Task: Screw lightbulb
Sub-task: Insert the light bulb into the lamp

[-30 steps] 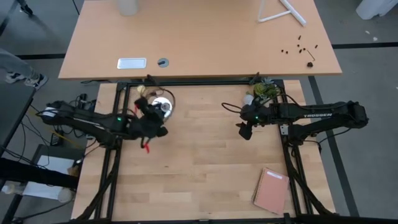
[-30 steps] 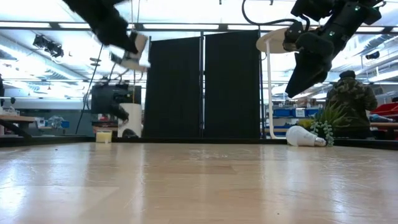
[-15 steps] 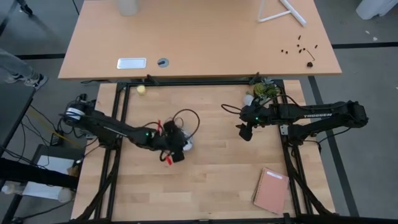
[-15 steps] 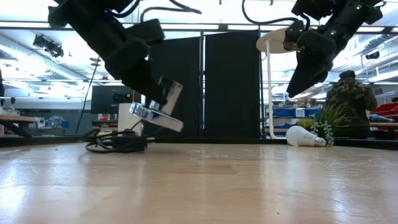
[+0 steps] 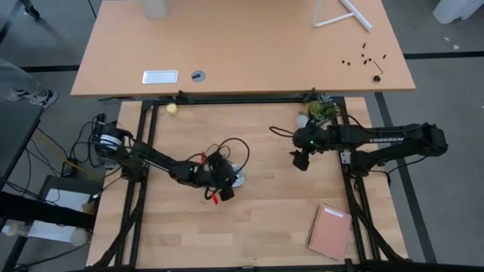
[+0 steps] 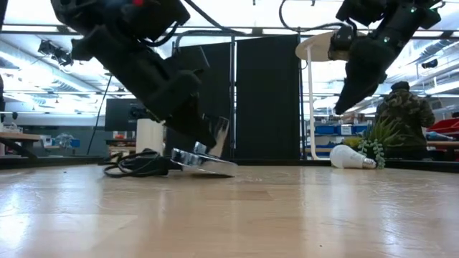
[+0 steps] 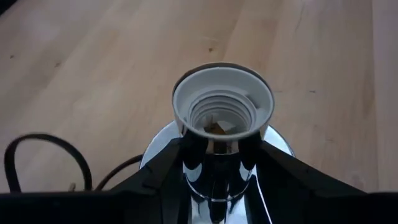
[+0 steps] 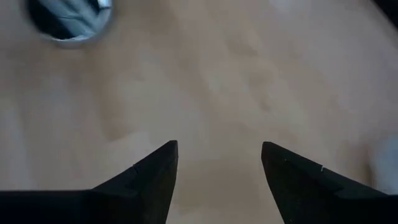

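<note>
The white frosted lightbulb point(image 5: 302, 121) lies on its side at the table's far right, next to a small plant; the low view shows the lightbulb point(image 6: 349, 158) too. Near the table's middle, my left gripper point(image 5: 225, 181) is shut on a chrome lamp socket point(image 7: 222, 102) with a white threaded collar and a round disc base point(image 6: 204, 163). Its black cord point(image 5: 227, 147) trails in loops behind it. My right gripper point(image 5: 299, 161) hangs open above the table, between the socket and the bulb, with nothing between its fingers point(image 8: 155, 177). My left gripper pinches the socket's chrome stem point(image 7: 217, 158) between its two fingers, just under the white collar. The fingers slant down from the table's left. The socket is tilted, its open collar facing back up toward the gripper. The disc's lower edge point(image 6: 228, 170) is at or just above the table.
A pinkish notebook point(image 5: 330, 231) lies at the near right. A small plant point(image 5: 324, 109) stands by the bulb, and a yellowish block point(image 5: 172, 109) sits at the far left. A second table stands beyond. A person point(image 6: 405, 118) is in the room behind.
My left gripper has carried the socket from the table's far left toward its middle and downward, tipping forward as it went. The disc now sits low by the tabletop, and the cord has been dragged along after it.
</note>
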